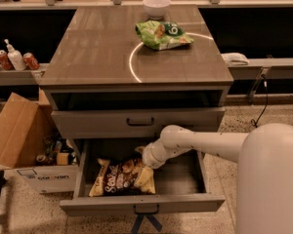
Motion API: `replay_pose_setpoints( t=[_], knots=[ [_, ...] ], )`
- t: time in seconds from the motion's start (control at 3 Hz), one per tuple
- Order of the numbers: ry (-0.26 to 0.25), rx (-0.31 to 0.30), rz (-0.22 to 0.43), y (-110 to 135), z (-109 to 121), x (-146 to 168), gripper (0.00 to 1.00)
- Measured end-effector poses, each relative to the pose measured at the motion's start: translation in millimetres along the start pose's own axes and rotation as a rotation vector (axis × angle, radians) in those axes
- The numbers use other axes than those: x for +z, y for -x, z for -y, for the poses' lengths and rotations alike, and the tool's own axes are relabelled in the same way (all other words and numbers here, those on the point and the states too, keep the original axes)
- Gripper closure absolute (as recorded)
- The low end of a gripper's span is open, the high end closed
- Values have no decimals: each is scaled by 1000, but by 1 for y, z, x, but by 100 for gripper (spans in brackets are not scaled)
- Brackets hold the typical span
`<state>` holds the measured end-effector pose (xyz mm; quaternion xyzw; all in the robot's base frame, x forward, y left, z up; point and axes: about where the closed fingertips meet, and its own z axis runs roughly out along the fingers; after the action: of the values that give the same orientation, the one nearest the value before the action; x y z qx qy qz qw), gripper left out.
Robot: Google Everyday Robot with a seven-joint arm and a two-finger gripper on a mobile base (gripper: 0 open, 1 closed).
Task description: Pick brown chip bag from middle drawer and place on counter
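Observation:
The brown chip bag (118,177) lies flat in the open middle drawer (185,203), towards its left side, with a pale yellow end pointing right. The drawer's front handle trails blue strips (145,221). My gripper (145,163) reaches down into the drawer from the right on a white arm (205,144) and sits at the top right end of the bag. I cannot tell whether it holds the bag. The counter (93,52) above is wood-grain with a thin white circle line.
A green chip bag (162,34) and a white bowl (156,6) sit on the counter's far side. The shut upper drawer front (140,123) has a black handle. A cardboard box (14,130) stands at the left, and cans and a bottle (14,60) sit on a left shelf.

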<state>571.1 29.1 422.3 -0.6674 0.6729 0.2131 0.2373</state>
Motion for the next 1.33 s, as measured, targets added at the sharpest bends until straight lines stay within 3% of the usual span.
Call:
replay_pose_setpoints(
  t=[1.0,1.33],
  knots=[
    [26,-36,-7,21,-16,-13,85],
    [40,-47,23,28,-20,-24,85]
  ],
)
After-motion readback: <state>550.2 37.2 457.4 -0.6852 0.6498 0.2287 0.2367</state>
